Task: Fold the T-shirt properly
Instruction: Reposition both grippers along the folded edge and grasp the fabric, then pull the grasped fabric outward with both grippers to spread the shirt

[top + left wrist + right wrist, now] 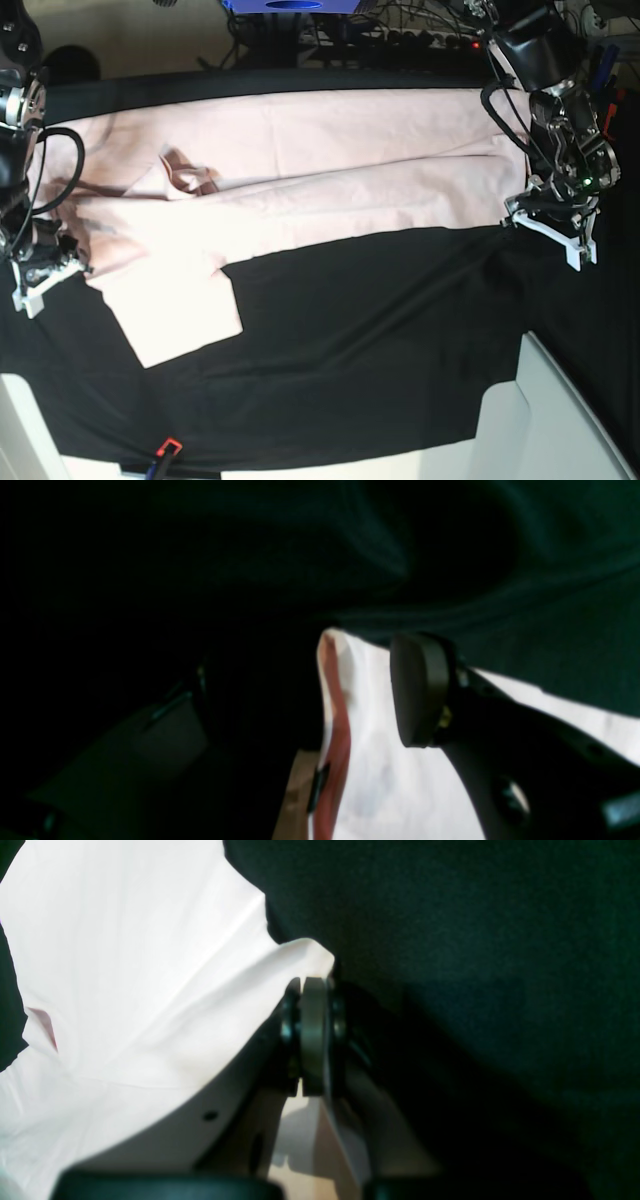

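Desk (380,330) under black cloth; T-shirt (330,165) lies across its far half, plain side up, no lettering I can read. Right hand (314,1040) pinched shut on its edge. Left hand (320,690) spread wide around fabric; one finger lost in shadow.

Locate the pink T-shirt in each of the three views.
Left wrist: T-shirt at bottom centre, beside the left hand.
Right wrist: fills the upper left, corner pinched by the right hand.
Base: spread across the upper half.
Shared landmark: black table cloth.
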`<state>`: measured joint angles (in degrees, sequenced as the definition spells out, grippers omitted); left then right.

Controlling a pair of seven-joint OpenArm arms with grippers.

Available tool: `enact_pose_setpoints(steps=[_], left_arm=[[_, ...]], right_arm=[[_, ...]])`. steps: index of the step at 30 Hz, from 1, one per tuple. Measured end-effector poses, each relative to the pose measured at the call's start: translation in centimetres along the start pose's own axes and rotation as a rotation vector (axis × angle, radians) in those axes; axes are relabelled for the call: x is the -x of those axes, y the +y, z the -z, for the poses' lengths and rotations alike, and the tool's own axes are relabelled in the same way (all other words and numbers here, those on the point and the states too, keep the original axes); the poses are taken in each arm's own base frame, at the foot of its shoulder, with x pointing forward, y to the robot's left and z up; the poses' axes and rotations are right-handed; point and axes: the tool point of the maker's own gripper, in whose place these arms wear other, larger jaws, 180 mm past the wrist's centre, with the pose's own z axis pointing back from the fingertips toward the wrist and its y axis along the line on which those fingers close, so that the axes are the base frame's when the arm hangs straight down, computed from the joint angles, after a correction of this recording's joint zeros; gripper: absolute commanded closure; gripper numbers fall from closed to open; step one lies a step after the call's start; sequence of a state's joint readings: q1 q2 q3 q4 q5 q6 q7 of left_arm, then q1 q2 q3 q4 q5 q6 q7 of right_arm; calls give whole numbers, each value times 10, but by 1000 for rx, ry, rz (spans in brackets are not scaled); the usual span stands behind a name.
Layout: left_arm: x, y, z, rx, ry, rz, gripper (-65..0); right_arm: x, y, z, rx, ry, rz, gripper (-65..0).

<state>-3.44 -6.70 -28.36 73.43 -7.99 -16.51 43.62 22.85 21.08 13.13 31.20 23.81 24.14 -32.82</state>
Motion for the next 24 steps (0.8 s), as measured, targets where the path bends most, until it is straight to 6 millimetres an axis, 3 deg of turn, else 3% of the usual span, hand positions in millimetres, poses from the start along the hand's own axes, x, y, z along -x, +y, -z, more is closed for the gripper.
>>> enact_pose_setpoints(steps=[5, 12, 14, 19, 24], left_arm=[[20, -6, 13, 21, 69, -30, -445], [21, -11, 15, 30, 75, -29, -415], [21, -11, 15, 30, 75, -29, -336], [22, -10, 15, 28, 77, -32, -69], [22, -9, 15, 27, 77, -33, -5]], right_arm=[[0, 0, 0, 0, 1, -1, 0], [0, 0, 0, 0, 0, -1, 0], [0, 0, 0, 0, 0, -1, 0], [0, 0, 0, 0, 0, -1, 0], [0, 0, 0, 0, 1, -1, 0]])
